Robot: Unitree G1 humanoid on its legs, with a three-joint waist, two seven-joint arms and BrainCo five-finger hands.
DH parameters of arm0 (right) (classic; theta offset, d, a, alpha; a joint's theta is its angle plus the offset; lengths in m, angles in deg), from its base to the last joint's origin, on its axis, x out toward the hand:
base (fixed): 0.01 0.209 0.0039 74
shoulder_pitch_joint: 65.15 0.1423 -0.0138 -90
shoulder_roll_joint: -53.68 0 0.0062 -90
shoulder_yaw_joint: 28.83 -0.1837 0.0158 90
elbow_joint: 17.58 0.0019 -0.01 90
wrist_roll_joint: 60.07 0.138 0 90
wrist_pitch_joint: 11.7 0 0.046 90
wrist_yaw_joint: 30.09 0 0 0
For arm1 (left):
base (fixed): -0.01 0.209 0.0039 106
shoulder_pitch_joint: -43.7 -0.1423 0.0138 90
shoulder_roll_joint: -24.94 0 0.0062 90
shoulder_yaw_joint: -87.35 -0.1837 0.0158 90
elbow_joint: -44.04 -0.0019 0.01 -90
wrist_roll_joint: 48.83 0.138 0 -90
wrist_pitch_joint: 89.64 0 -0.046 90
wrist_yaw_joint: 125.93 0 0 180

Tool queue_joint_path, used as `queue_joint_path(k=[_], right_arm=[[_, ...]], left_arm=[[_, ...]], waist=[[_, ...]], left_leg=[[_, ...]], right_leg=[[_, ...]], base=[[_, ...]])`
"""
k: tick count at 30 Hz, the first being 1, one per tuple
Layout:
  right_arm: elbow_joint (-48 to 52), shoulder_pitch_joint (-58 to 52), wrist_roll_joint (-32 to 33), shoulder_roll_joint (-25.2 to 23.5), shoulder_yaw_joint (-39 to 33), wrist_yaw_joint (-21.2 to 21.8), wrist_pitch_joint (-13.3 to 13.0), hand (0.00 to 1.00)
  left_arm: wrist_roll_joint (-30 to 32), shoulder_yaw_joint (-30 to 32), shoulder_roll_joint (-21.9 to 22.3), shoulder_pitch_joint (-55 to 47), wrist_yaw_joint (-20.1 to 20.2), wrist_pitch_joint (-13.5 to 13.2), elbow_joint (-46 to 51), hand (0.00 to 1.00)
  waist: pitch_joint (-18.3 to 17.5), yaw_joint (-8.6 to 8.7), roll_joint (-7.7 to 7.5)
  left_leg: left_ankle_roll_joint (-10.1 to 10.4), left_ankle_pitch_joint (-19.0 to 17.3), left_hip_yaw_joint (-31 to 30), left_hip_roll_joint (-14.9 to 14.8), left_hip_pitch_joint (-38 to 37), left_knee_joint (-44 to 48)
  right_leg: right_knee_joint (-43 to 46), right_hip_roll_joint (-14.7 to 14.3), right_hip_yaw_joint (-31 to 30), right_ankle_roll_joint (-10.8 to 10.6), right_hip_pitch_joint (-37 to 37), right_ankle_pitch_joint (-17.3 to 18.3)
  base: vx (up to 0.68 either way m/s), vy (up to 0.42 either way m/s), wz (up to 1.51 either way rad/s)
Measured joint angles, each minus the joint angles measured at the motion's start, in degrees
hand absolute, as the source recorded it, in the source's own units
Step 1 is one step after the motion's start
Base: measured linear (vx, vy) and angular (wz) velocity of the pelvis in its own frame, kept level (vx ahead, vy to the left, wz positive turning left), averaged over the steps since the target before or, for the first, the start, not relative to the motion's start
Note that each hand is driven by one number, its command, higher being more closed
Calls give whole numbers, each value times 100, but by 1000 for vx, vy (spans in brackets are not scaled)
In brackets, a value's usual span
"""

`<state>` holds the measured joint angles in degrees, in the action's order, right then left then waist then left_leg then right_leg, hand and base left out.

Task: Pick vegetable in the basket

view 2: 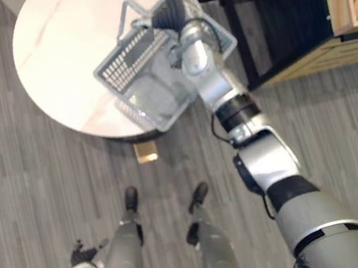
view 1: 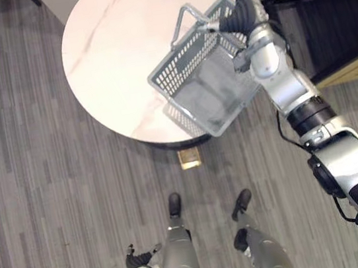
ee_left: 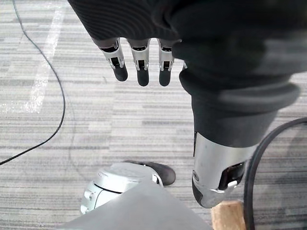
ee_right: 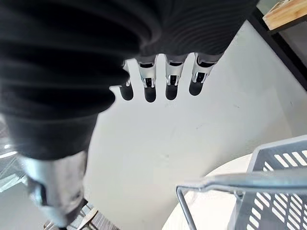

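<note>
My right hand (ee_right: 150, 90) hung over the basket (view 1: 174, 74) handle (ee_right: 249, 182), fingers straight, empty; left hand (ee_left: 142, 72) loose; I judged it best to lower centred, then curl.

basket (view 1: 187, 73) right side: behind right arm (view 1: 285, 85) | table (view 1: 107, 51): top cut off

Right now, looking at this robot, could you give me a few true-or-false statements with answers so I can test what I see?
1. The basket stands on a round table. True.
2. The right hand grips the basket's handle. False: its fingers are straight and hold nothing, with the handle apart from them.
3. The left hand holds a vegetable. False: it hangs open and empty above the floor.
4. The basket is grey with slotted walls. True.
</note>
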<state>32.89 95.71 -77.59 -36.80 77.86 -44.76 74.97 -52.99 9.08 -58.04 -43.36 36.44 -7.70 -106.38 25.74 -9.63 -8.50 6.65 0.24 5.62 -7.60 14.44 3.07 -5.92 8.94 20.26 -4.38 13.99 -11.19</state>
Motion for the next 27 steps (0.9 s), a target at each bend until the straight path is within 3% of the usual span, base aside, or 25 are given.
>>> queue_joint_path(k=[9, 18, 27], right_arm=[[-356, -27, -7, -118, -4, 25, -6, 0], [-1062, -11, -58, -141, -503, -114, 25, 0], [-1500, 245, -58, -123, -746, -138, 64, 0]], left_arm=[[-8, -3, -9, 2, -12, -15, 9, 0], [-13, -21, -16, 22, -25, -27, 10, 0], [-15, -85, -23, 25, -37, -60, 12, 0]], waist=[[-27, -20, -39], [-26, -145, -39], [-24, -158, -36]], left_leg=[[11, 148, -63, 16, 27, -168], [15, 166, -144, 18, 46, -191], [19, 214, -203, 26, 214, -194]], right_leg=[[0, 1, 36, 8, 68, -9], [-1, 0, 73, 7, 70, -9], [-1, 6, 148, 3, 179, -13]], base=[[14, -1, 3], [33, 5, 2], [32, 6, 5]])
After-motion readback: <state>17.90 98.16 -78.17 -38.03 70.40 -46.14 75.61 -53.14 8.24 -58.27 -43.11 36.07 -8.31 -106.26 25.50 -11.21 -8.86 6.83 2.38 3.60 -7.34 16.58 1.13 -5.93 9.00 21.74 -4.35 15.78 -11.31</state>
